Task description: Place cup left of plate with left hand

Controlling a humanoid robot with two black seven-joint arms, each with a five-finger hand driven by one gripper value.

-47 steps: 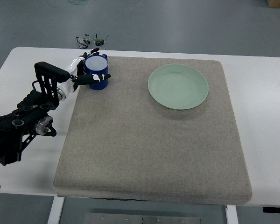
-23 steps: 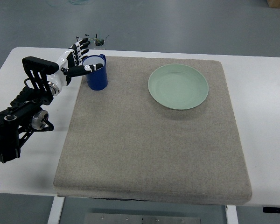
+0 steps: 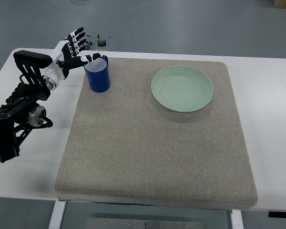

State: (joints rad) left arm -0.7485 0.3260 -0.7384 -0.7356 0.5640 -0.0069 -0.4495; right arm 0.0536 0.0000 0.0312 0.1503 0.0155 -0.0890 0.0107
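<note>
A blue cup (image 3: 98, 74) stands upright on the grey mat (image 3: 152, 138), at its far left corner, well left of the pale green plate (image 3: 182, 88). My left hand (image 3: 75, 47) hovers above and to the left of the cup, fingers spread and holding nothing. Its thumb tip reaches toward the cup's rim. The left arm (image 3: 20, 109) runs in from the lower left edge. The right arm does not show.
The mat covers most of the white table (image 3: 267, 95). A small dark cluster of wires (image 3: 97, 42) lies beyond the table's far edge, just behind the hand.
The left hand stayed open and lifted up and away from the cup. The cup stays standing where it was.
</note>
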